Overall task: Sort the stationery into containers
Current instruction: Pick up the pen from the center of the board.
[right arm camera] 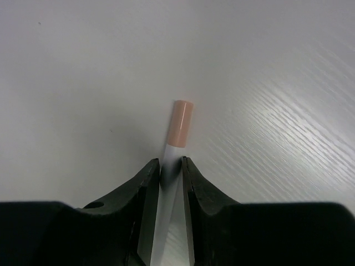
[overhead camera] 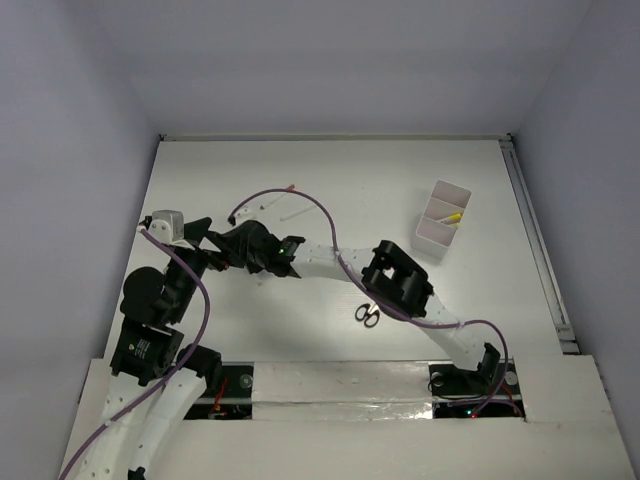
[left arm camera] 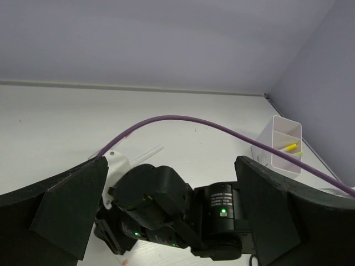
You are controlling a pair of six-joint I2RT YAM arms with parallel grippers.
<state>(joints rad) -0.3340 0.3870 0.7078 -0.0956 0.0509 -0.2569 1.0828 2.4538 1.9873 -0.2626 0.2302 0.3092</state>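
My right gripper is shut on a thin white pen with a peach cap, held low over the table; in the top view this gripper is left of centre. My left gripper is open and empty, its wide fingers framing the right arm's wrist. Two more white pens lie farther back, one plain, one red-tipped. Black-handled scissors lie near the right arm. The white divided tray stands at the right with a yellow pen inside. No erasers show.
A purple cable loops over the table above the pens and along the right arm. The tray and its yellow pen also show in the left wrist view, as does the plain white pen. Walls enclose the table.
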